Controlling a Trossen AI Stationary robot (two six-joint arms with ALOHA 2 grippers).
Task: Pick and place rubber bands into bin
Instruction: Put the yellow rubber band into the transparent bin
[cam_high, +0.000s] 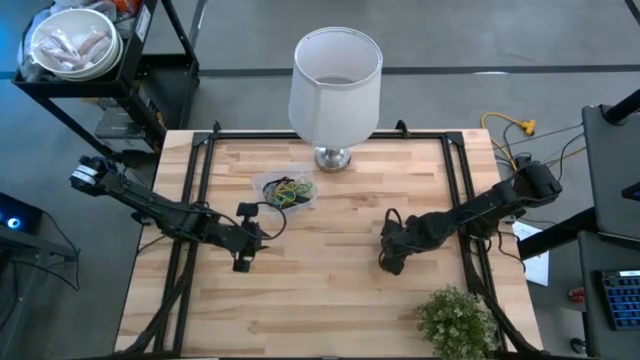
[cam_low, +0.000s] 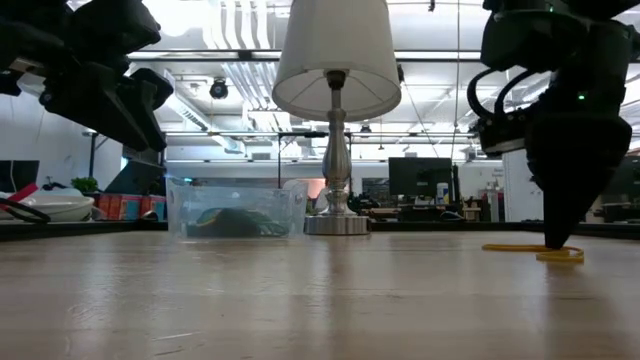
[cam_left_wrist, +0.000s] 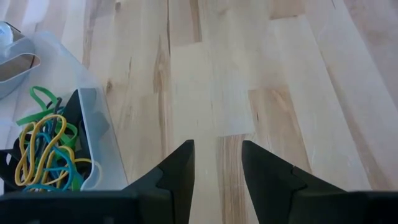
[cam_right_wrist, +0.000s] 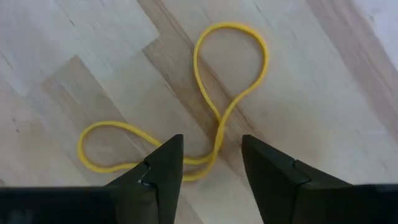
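My right gripper (cam_right_wrist: 211, 163) is down at the wooden table (cam_high: 330, 300), its fingers parted a moderate way and straddling one yellow rubber band (cam_right_wrist: 205, 93) that lies twisted in a figure-eight on the wood, holding nothing. My left gripper (cam_left_wrist: 217, 165) hovers just beside the bin (cam_high: 285, 190), fingers narrowly apart and empty. The clear bin sits near the lamp base (cam_high: 333, 158) and holds a tangle of yellow, green and dark rubber bands (cam_left_wrist: 46, 149).

No text, label, brand, number or sign can be read anywhere.
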